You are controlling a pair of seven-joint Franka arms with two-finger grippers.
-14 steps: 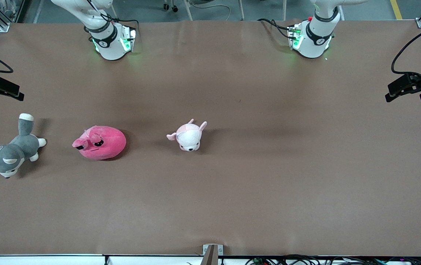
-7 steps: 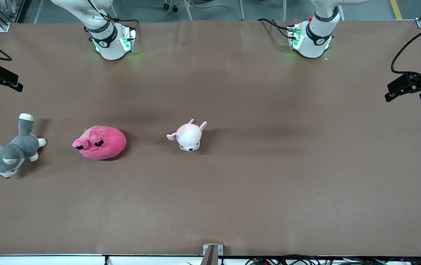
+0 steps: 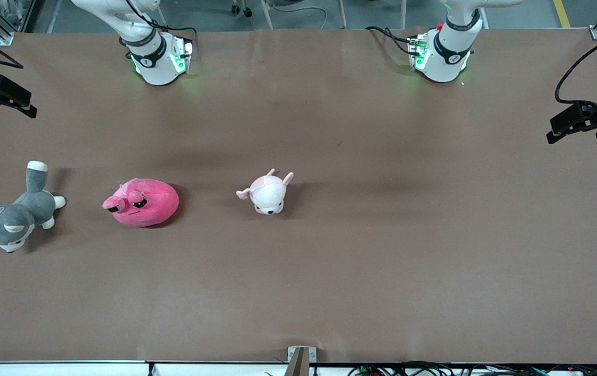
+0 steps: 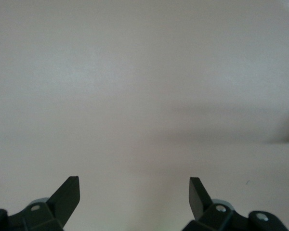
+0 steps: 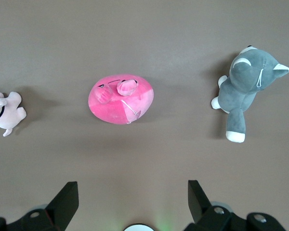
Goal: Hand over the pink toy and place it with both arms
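the pink toy (image 3: 142,202) is seen lying on the brown bench (image 3: 382,235), toward the right arm's end, with its black half-lidded eyes turned toward the front camera. on the front view's clock face it sits at about 9 o'clock from the bench's middle. a grey-and-white dog plush (image 3: 15,213) is found beside it, nearer the bench's edge at that end, and a pale pink-and-white plush (image 3: 267,192) is found beside it toward the bench's middle; the three are set well apart in a row.

the right hand (image 5: 133,202) is held up in the air with its fingers (image 5: 67,198) spread wide and nothing between them; in its wrist view the pink toy (image 5: 121,99) is seen below. the left hand (image 4: 134,197) is likewise held wide open and empty over bare bench at the left arm's end
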